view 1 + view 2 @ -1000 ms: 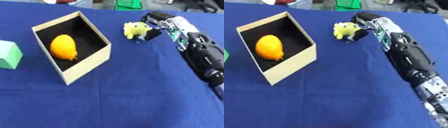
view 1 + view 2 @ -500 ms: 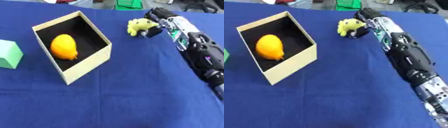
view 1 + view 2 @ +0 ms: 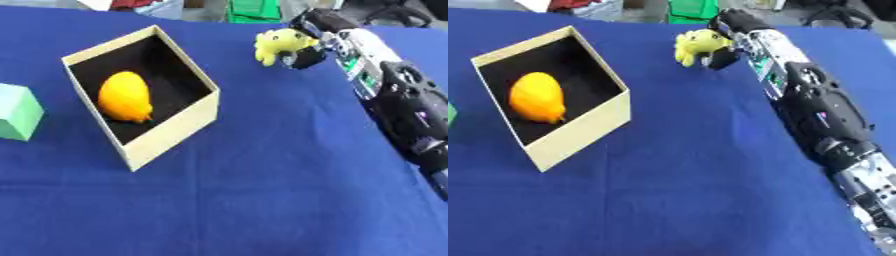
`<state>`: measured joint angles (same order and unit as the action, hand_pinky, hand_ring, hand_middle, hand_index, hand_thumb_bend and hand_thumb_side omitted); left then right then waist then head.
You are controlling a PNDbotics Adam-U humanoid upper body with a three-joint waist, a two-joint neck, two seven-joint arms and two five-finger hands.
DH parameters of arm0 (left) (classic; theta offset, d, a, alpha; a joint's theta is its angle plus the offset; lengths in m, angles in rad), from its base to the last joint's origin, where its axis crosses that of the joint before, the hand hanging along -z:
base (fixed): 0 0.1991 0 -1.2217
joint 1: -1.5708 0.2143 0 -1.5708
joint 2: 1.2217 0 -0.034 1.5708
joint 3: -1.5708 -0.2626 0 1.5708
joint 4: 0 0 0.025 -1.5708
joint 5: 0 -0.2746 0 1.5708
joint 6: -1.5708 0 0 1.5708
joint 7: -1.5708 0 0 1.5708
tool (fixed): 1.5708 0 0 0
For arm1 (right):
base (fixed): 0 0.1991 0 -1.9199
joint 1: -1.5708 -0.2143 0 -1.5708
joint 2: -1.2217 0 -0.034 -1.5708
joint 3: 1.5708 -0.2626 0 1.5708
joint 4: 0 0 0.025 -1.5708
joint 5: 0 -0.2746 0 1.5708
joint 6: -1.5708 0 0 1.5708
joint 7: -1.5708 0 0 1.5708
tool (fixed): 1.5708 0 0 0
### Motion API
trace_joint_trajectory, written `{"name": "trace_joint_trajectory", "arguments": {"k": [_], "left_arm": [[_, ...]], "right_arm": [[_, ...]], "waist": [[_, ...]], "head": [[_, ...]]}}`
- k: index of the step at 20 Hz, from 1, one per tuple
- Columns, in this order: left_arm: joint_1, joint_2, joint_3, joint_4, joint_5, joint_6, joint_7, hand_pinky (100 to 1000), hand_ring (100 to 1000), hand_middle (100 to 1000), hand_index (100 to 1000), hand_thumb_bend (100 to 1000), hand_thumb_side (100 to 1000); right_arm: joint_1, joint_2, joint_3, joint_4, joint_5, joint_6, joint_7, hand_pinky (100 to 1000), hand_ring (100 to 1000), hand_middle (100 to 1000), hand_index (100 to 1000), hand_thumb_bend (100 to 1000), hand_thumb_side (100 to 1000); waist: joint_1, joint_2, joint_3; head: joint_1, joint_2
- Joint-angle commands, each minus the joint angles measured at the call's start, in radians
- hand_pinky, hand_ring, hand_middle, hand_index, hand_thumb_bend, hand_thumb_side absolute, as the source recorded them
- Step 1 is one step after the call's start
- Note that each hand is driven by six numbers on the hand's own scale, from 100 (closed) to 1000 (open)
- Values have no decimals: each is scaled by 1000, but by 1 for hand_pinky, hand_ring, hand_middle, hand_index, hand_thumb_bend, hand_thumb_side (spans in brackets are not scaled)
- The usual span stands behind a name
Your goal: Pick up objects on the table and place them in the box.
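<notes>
Here the right hand grips the yellow toy, lying sideways.

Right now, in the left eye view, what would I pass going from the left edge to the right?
Pale green block → orange lemon-like fruit inside the open cardboard box → small yellow soft toy → the robot's right hand, curled round that toy, on its black and silver arm.

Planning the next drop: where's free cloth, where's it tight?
Free: the near blue cloth below the box, and the strip between box and right hand. Tight: the box floor beside the lemon; green block at left.
</notes>
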<state>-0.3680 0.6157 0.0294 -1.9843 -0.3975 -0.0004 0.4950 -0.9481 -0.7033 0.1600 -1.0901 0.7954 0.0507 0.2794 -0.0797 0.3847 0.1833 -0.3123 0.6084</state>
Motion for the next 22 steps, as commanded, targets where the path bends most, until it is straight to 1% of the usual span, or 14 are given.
{"name": "trace_joint_trajectory", "arguments": {"k": [1, 4, 5, 7, 10, 11, 12, 17, 20, 22], "left_arm": [[-1, 27, 13, -16, -1, -3, 3, 520, 691, 705, 793, 139, 1000], [0, 27, 13, -16, 0, -4, 3, 520, 691, 705, 793, 139, 1000], [1, 28, 13, -16, 0, -3, 3, 520, 691, 705, 793, 139, 1000], [2, 28, 14, -16, 1, -3, 4, 521, 691, 705, 793, 139, 1000], [3, 28, 14, -16, 2, -3, 4, 521, 691, 705, 793, 138, 1000], [3, 28, 14, -16, 2, -4, 4, 521, 691, 704, 793, 136, 1000], [3, 28, 14, -16, 2, -3, 4, 521, 691, 704, 793, 138, 1000], [3, 28, 14, -16, 2, -4, 4, 521, 691, 705, 793, 138, 1000], [2, 28, 14, -16, 2, -4, 4, 521, 691, 705, 793, 138, 1000], [0, 27, 12, -16, 4, -5, 3, 521, 691, 704, 793, 138, 1000]], "right_arm": [[-6, -51, -18, -71, -49, 19, 8, 811, 834, 508, 633, 100, 276], [-1, -59, -16, -104, -90, 40, 17, 811, 828, 496, 630, 100, 289], [-5, -59, -18, -120, -103, 36, 15, 811, 828, 496, 631, 100, 289], [-4, -66, -23, -165, -133, 32, 17, 812, 828, 495, 633, 100, 298], [2, -77, -27, -238, -178, 53, 30, 813, 827, 493, 634, 100, 313], [5, -80, -27, -262, -193, 63, 35, 814, 827, 493, 634, 100, 403], [8, -84, -27, -286, -208, 74, 39, 814, 826, 493, 634, 100, 315], [20, -103, -12, -403, -278, 108, 60, 811, 825, 494, 634, 100, 311], [24, -108, -8, -437, -293, 130, 70, 808, 821, 493, 633, 100, 313], [8, -88, 20, -472, -312, 117, 86, 809, 821, 490, 634, 100, 325]], "waist": [[9, -31, -2], [10, -33, -3], [12, -37, -6], [15, -41, -10], [16, -44, -13], [16, -44, -13], [16, -45, -13], [16, -46, -14], [16, -46, -13], [15, -48, -11]], "head": [[5, 9], [7, 11], [9, 14], [11, 17], [12, 20], [12, 20], [12, 20], [11, 22], [10, 22], [5, 22]]}}
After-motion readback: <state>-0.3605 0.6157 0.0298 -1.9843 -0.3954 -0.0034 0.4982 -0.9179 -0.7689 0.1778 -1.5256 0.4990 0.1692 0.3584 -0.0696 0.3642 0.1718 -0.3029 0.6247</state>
